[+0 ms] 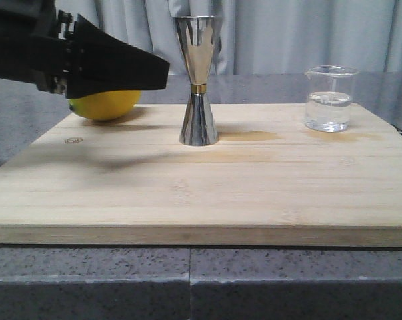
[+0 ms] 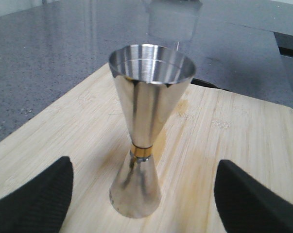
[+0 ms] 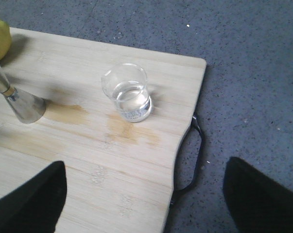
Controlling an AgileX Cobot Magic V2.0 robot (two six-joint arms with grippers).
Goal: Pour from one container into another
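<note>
Silver jigger (image 1: pixel 199 87) with a thin gold band; clear beaker (image 1: pixel 330 99) with faint white marks and colourless liquid. Pale bamboo board (image 1: pixel 201 193), striped grain, darker amber stains. Yellow lemon (image 1: pixel 105 104). Speckled grey worktop (image 1: pixel 187 280). Black left claw (image 1: pixel 131 70).

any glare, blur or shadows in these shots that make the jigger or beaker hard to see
Front view: the jigger mirrors the curtain in streaks, and the left pincer is a dark silhouette casting a soft shadow on the board. Left wrist view: jigger sharp, fingers blurred. Right wrist view: the beaker is clear with faint rim highlights; damp stains darken the board beside it.
</note>
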